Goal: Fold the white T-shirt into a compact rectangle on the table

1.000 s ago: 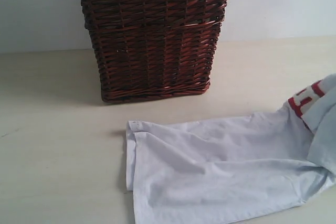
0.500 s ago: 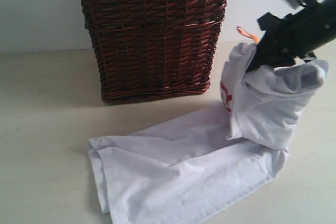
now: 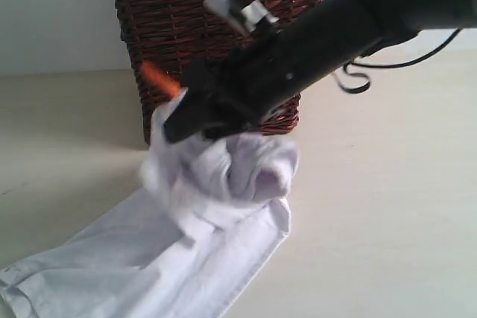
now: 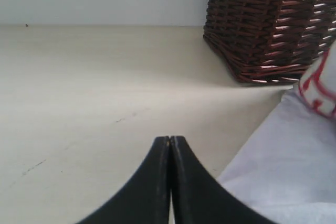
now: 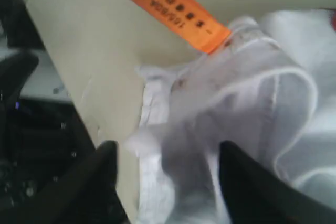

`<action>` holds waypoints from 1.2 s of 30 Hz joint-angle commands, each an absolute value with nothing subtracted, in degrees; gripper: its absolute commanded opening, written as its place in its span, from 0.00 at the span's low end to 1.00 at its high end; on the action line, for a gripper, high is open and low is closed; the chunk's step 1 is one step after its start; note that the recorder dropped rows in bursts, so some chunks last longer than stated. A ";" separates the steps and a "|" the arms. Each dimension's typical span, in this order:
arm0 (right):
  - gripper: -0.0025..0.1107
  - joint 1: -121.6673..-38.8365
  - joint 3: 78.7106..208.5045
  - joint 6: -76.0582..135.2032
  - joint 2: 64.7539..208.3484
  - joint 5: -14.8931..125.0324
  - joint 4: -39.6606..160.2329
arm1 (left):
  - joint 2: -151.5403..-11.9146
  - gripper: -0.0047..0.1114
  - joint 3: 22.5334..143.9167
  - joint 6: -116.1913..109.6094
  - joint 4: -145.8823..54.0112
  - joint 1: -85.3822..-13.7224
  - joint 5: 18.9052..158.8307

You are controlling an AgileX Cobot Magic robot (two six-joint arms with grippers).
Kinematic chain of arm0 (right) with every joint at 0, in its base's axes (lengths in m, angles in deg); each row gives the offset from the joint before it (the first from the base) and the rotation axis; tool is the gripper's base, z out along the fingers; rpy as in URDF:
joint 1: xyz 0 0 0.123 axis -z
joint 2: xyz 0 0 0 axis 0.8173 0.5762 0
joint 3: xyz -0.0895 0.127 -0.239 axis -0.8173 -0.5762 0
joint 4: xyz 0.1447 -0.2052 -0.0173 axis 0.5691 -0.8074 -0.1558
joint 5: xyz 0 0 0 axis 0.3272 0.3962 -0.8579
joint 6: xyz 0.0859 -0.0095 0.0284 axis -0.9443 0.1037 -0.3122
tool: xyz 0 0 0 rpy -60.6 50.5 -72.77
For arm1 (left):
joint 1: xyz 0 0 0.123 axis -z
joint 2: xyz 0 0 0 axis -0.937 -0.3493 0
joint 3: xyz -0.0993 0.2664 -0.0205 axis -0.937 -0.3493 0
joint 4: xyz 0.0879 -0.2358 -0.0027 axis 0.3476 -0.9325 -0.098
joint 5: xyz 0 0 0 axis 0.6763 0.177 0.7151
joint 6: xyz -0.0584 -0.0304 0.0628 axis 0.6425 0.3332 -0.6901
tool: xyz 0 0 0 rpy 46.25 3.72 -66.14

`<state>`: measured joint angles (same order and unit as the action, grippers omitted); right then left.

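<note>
The shirt (image 3: pixel 216 184) looks light and limp: its collar end bunches before the basket (image 3: pixel 216 27), and the rest trails across the surface (image 3: pixel 373 221). Your right pincer (image 5: pixel 168 177) straddles the bunch, spread; your left pincer (image 4: pixel 169 148) is pressed together. Pinch at seams, I'd judge.

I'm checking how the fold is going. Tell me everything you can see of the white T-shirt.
The white T-shirt is thin, wrinkled cotton-like cloth. One end is bunched into a raised lump in front of the wicker basket; the rest trails flat on the table toward the exterior view's lower left. An orange neck tag sticks up from the lump, and red-outlined lettering shows in the left wrist view. The right gripper straddles the lump, jaws apart with cloth between. Not yet a rectangle.
</note>
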<state>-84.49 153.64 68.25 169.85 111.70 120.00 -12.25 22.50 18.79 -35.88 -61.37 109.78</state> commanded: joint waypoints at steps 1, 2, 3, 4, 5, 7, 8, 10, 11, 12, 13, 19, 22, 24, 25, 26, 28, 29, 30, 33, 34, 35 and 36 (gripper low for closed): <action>0.72 -92.89 153.91 71.91 173.06 113.40 110.02 | -11.91 0.05 22.53 18.84 -36.17 -61.00 109.30; 0.71 -93.88 153.91 72.60 173.17 113.69 107.52 | -11.91 0.05 22.53 18.84 -36.17 -61.00 109.30; 0.69 -94.61 153.91 72.72 173.17 113.83 105.28 | -11.91 0.05 22.53 18.84 -36.17 -61.00 109.30; 0.66 -95.09 153.91 72.72 172.72 113.83 103.31 | -11.91 0.05 22.53 18.84 -36.17 -61.00 109.30; 0.64 -95.10 154.01 72.72 172.15 113.55 102.70 | -11.91 0.05 22.53 18.84 -36.17 -61.00 109.30; 0.60 -93.88 153.99 72.72 170.43 110.44 101.72 | -11.91 0.05 22.53 18.84 -36.17 -61.00 109.30; 0.59 -92.97 153.99 72.72 169.65 108.07 101.54 | -11.91 0.05 22.53 18.84 -36.17 -61.00 109.30; 0.58 -90.59 153.99 72.72 167.77 103.05 100.97 | -11.91 0.05 22.53 18.84 -36.17 -61.00 109.30; 0.58 -89.58 153.99 72.62 167.22 101.64 100.19 | -11.91 0.05 22.53 18.84 -36.17 -61.00 109.30; 0.57 -88.24 153.99 72.62 166.76 100.71 98.99 | -11.91 0.05 22.53 18.84 -36.17 -61.00 109.30; 0.56 -87.02 153.99 72.51 166.77 100.47 97.30 | -11.91 0.05 22.53 18.84 -36.17 -61.00 109.30; 0.37 -84.00 153.99 72.25 170.91 105.31 83.73 | -11.91 0.05 22.53 18.84 -36.17 -61.00 109.30; 0.37 -84.00 153.99 74.51 174.46 105.50 81.03 | -11.91 0.05 22.53 18.84 -36.17 -61.00 109.30; 0.37 -84.00 153.99 76.48 177.09 103.90 81.21 | -11.91 0.05 22.53 18.84 -36.17 -61.00 109.30; 0.37 -84.00 153.99 76.33 178.33 102.43 81.21 | -11.91 0.05 22.53 18.84 -36.17 -61.00 109.30; 0.36 -84.15 153.99 75.98 179.47 101.12 81.21 | -11.91 0.05 22.53 18.84 -36.17 -61.00 109.30; 0.33 -84.15 153.99 74.48 181.28 99.99 80.50 | -11.91 0.05 22.53 18.84 -36.17 -61.00 109.30; 0.30 -84.15 153.99 73.41 182.18 100.19 79.70 | -11.91 0.05 22.53 18.84 -36.17 -61.00 109.30; 0.24 -84.15 153.99 72.29 182.80 100.39 78.34 | -11.91 0.05 22.53 18.84 -36.17 -61.00 109.30; 0.07 -84.15 153.99 69.16 184.36 101.61 71.53 | -11.91 0.05 22.53 18.84 -36.17 -61.00 109.30; 0.02 -84.15 153.99 68.56 184.63 102.19 68.77 | -11.91 0.05 22.53 18.84 -36.17 -61.00 109.30; 0.02 -84.15 153.99 67.91 184.77 102.90 66.13 | -11.91 0.05 22.53 18.84 -36.17 -61.00 109.30; 0.02 -84.15 153.99 67.75 184.77 103.73 64.19 | -11.91 0.05 22.53 18.84 -36.17 -61.00 109.30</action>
